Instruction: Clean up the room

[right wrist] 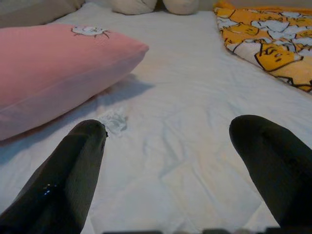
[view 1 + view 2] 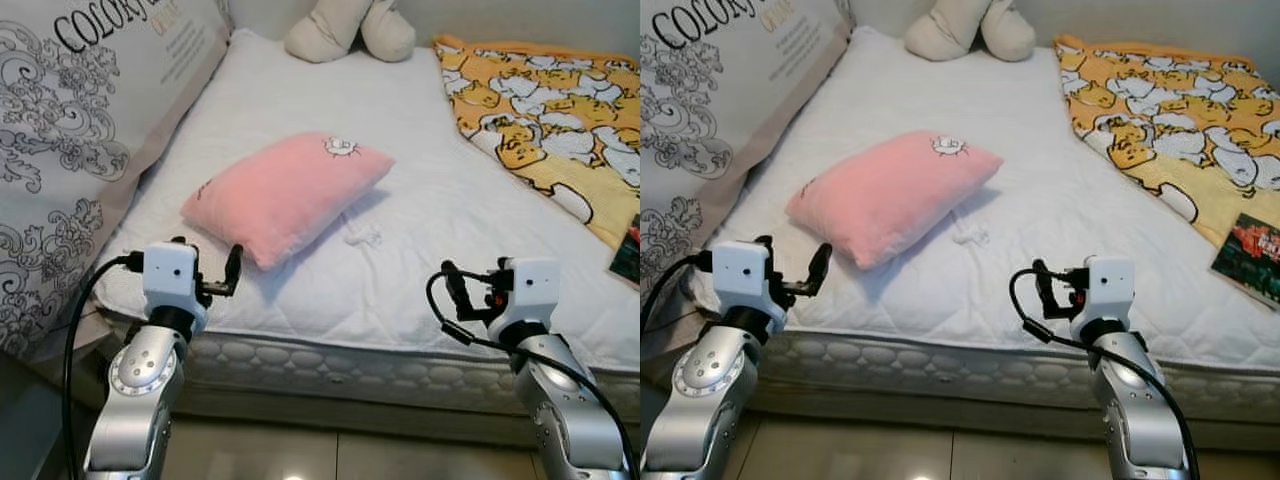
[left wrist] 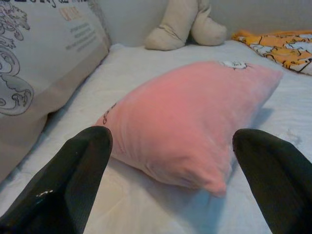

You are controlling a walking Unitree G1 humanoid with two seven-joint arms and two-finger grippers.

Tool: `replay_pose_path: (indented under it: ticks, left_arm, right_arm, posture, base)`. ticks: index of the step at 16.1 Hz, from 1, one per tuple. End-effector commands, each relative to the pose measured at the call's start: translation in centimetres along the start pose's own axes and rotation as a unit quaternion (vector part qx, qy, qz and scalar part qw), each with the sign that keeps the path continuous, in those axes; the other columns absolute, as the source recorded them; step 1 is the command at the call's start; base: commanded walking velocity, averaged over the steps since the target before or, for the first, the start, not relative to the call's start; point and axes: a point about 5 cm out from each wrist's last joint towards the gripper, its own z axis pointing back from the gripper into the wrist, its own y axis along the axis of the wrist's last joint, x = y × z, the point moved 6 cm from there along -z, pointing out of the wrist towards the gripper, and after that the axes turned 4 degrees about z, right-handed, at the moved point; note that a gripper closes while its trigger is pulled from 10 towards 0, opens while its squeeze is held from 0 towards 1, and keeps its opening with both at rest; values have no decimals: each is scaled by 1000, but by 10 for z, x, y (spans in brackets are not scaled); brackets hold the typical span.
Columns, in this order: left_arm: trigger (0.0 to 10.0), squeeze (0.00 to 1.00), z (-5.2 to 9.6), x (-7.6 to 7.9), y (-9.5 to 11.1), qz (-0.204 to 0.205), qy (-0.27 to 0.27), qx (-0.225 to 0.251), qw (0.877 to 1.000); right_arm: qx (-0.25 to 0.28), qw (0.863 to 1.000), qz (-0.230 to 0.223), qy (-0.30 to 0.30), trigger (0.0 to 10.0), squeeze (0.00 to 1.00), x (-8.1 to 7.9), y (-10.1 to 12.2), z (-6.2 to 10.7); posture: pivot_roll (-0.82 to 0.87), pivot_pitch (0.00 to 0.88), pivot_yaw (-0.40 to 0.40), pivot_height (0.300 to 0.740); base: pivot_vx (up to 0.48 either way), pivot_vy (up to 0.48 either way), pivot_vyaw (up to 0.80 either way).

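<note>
Pillow (image 2: 285, 195), pink, is lying mid-mattress (image 2: 430, 210), tilted, w/ a small white scrap (image 2: 362, 236) just beside its near corner. L gripper (image 2: 218, 278) is hovering at the bed's front edge, fingers (image 3: 73, 170) spread wide, holding nothing, pointing at the pillow. R gripper (image 2: 462, 293) is hanging near the same edge, also wide open & empty. Yellow blanket (image 2: 545, 110) is lying to the right, plush toy (image 2: 350, 28) at the far end.

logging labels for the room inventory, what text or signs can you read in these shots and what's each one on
"COLOR..." in big black capitals, cut off by the frame: on the grey patterned cushion.
Small lines beneath it on that cushion: too blurred to read.
Cover lettering on the book: too small to read.
Small emblem on the pink pillow: no legible words.
</note>
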Motion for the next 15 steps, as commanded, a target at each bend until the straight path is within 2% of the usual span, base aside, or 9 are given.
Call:
replay_pose_path:
  ticks: [1,15]
  left_arm:
    - [10000,0,-1,1,7,-3,-2,9,1000]
    - [10000,0,-4,0,9,-5,0,14,1000]
  right_arm:
    - [10,1000,4,2,10000,0,-2,8,-1]
    - [13,1000,10,4,10000,0,-1,8,-6]
  posture:
    - [-74,0,9,740]
    - [-71,0,7,740]
  base:
    - [334,0,0]
    - [328,0,0]
